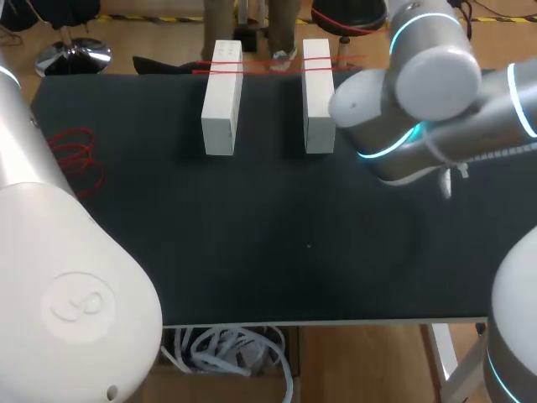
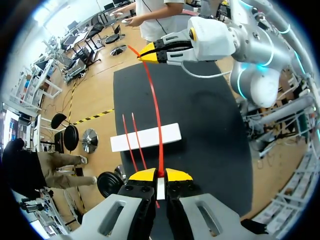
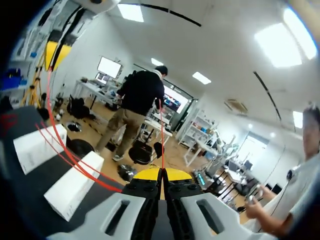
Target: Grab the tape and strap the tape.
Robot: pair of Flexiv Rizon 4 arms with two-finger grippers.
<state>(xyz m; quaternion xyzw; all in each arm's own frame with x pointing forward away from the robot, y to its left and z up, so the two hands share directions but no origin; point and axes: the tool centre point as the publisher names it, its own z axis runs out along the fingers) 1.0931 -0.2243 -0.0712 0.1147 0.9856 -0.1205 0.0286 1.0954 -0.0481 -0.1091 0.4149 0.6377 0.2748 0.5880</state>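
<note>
The left gripper (image 2: 160, 174) is pressed together on the red tape (image 2: 156, 112). The tape runs straight ahead from its tips, over a white block (image 2: 172, 134), to the right gripper (image 2: 145, 54), which pinches the far end. Two more strands cross that block just beside the taut one.
</note>
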